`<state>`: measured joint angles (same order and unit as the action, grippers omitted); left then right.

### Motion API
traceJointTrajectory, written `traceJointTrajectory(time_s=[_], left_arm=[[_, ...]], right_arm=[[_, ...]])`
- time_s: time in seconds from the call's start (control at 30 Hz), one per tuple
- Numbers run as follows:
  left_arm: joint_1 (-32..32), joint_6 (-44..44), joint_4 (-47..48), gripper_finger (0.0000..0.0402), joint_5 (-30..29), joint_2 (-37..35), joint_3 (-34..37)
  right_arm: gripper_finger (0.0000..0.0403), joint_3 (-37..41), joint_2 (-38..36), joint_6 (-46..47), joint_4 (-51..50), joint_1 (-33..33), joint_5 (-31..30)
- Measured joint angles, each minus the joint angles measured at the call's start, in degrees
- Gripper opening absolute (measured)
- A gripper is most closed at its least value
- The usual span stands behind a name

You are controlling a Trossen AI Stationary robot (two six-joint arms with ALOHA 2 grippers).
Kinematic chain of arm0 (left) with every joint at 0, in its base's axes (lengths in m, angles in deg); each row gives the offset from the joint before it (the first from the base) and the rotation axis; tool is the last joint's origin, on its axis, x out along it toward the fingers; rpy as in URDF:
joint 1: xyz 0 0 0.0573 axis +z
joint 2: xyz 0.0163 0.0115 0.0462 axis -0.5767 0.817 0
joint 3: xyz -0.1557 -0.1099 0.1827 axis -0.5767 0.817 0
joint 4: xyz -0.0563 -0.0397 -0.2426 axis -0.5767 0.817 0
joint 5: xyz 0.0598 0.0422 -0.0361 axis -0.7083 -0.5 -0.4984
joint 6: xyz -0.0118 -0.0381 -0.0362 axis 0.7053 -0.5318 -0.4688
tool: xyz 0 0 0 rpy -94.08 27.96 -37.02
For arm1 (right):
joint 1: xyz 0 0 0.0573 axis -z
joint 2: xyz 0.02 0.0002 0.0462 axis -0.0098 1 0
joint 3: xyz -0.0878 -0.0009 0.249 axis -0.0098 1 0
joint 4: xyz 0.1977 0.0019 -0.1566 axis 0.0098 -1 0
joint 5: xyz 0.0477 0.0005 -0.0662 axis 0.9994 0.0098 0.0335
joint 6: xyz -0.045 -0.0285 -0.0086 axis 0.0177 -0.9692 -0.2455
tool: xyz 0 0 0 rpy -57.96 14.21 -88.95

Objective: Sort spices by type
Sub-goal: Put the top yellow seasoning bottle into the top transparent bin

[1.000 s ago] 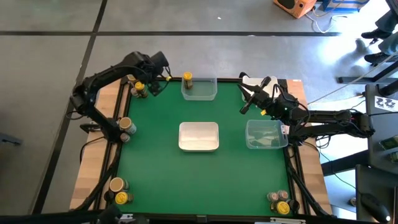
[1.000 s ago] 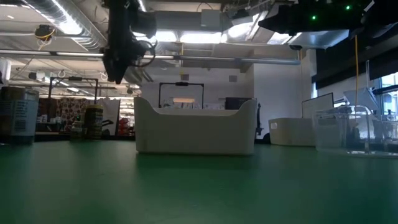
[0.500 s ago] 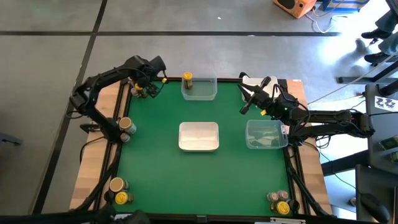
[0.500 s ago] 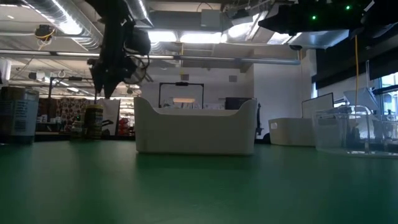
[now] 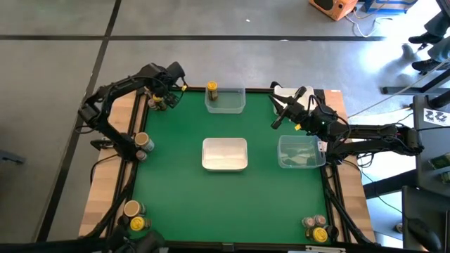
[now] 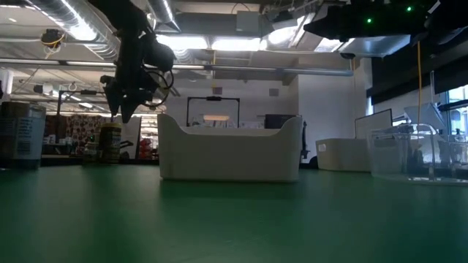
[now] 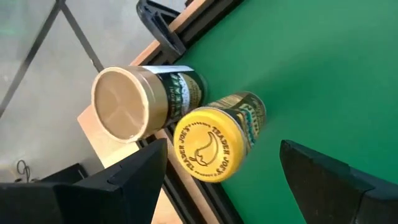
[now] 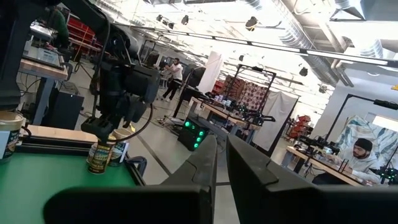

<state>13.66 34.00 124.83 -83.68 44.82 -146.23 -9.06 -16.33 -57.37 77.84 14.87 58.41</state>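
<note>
My left gripper [image 7: 221, 167] is open and hovers above two upright spice jars at the table's far-left corner. One has a yellow cap [image 7: 208, 146], the other a tan cap [image 7: 127, 102]. The fingers stand on either side of the yellow-capped jar without touching it. In the high view this gripper [image 5: 164, 96] partly hides both jars. Another yellow-capped jar [image 5: 211, 89] stands at the far clear tub [image 5: 226, 102]. My right gripper [image 8: 222, 163] is shut and waits in the air over the far-right part of the table [image 5: 281, 116].
A white tub [image 5: 225, 154] sits at the table's centre and a clear tub [image 5: 301, 151] to its right. More jars stand at the left edge [image 5: 140, 142], the near-left corner [image 5: 135, 216] and the near-right corner [image 5: 316, 228]. Green mat lies between them.
My left gripper has moved down and toward the table's left edge, ending over the two jars at the far-left corner. The right arm has kept still.
</note>
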Motion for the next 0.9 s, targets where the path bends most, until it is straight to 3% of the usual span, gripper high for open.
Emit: traceJointTrajectory(time_s=[0.13, 0.3, 0.9], left_arm=[[0.62, 0.37, 0.32, 0.0295, 0.71, 0.0, 0.0], [0.55, 0.37, 2.67, 0.0295, 7.14, 0.0, 0.02], [1.2, 2.37, -3.46, 0.0295, 7.74, -0.17, 4.68]], right_arm=[[0.0039, 0.0, 0.0, 0.0, -0.01, 0.0, 0.02], [0.0039, 0.0, 0.0, -0.01, -0.01, 0.0, 0.01], [0.0039, 0.0, -0.02, 0.0, 0.01, -0.02, 0.04]])
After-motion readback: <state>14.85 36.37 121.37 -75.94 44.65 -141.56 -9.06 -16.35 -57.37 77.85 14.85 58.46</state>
